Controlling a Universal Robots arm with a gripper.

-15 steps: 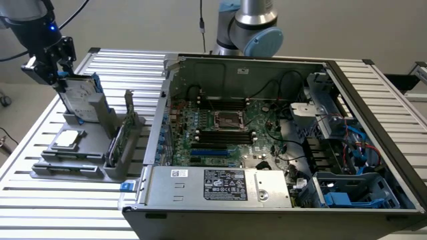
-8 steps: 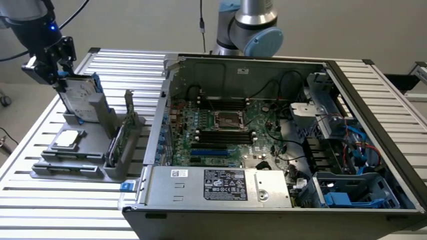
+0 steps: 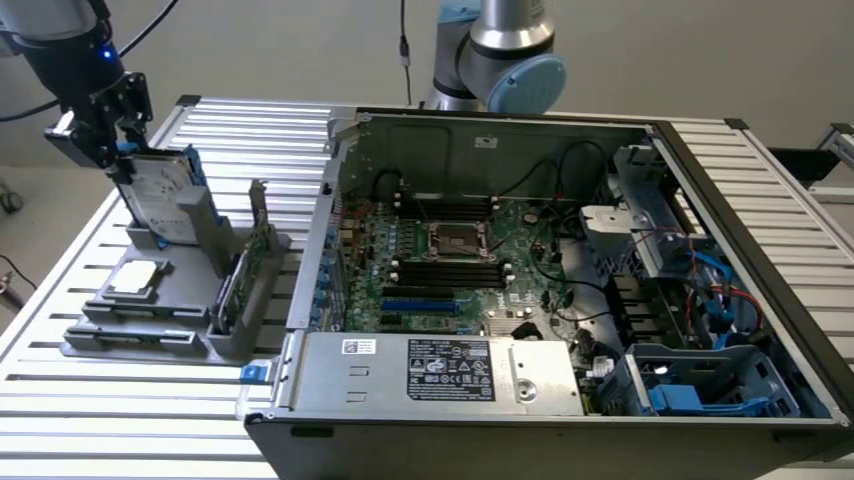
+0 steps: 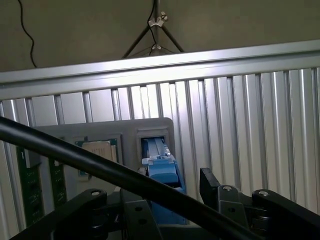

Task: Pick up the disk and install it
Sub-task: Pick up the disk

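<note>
1. The disk (image 3: 163,200) stands on edge, tilted slightly, in a slot at the far end of the grey fixture tray (image 3: 134,335). The tray lies on the slatted aluminium counter (image 3: 80,400). Clock directions are read on the exterior view, with 12 o'clock at the far edge of the counter.

2. The end effector (image 3: 118,155) is at the disk's upper corner. In the wrist view the end effector (image 4: 170,196) stands open astride the blue carrier frame of the disk (image 4: 162,172). Counter slats are visible in a gap between the frame and one finger (image 4: 212,189), so the disk is straddled and not clamped.

3. Adjacent items in the tray:
- The square silver chip (image 3: 138,280) lies flat at 6 o'clock from the disk.
- The green circuit card (image 3: 230,285) stands on edge at 4 o'clock from the disk, between the disk and the computer chassis (image 3: 494,118).

4. The open chassis lies at 3 o'clock from the tray, well apart from the disk. Its near side wall rises beside the circuit card.

5. Chassis contents:
- The motherboard (image 3: 441,260) lies on the chassis floor.
- The power supply (image 3: 441,370) is at 6 o'clock from the motherboard.
- Blue drive-bay parts (image 3: 681,395) sit in the 5 o'clock corner.

6. Obstruction: a black cable (image 4: 75,155) crosses the wrist view in front of the disk's frame.
</note>
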